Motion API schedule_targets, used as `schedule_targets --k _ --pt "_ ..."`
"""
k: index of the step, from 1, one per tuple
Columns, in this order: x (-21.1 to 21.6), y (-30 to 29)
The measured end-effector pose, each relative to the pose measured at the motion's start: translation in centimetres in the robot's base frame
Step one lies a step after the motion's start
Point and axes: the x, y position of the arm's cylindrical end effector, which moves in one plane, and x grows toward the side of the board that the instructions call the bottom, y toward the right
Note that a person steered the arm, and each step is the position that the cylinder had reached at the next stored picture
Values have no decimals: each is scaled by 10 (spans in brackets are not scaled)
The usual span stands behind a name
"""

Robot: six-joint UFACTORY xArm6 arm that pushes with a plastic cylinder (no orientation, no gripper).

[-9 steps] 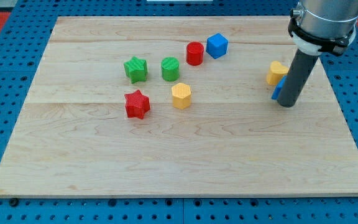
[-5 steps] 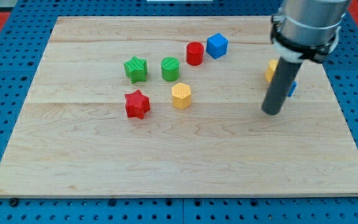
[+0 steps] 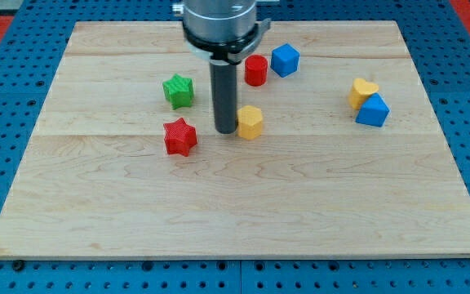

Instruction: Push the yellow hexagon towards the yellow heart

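Observation:
The yellow hexagon (image 3: 251,122) lies near the board's middle. My tip (image 3: 224,130) stands right against its left side, touching or nearly so. The yellow heart (image 3: 363,91) lies far to the view's right, with a blue block (image 3: 373,111) touching its lower right. The rod hides the green cylinder behind it.
A red star (image 3: 179,136) lies left of the tip. A green star (image 3: 179,91) lies up and left. A red cylinder (image 3: 256,70) and a blue cube (image 3: 285,60) lie above the hexagon. The wooden board (image 3: 235,212) sits on a blue pegboard.
The rod swept from the right side, near the heart and blue block, to the left side of the yellow hexagon. The hexagon has shifted slightly right.

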Motion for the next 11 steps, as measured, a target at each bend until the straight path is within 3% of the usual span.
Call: schedule_targets --k 3,11 --pt "-8 76" --pt "-24 134"
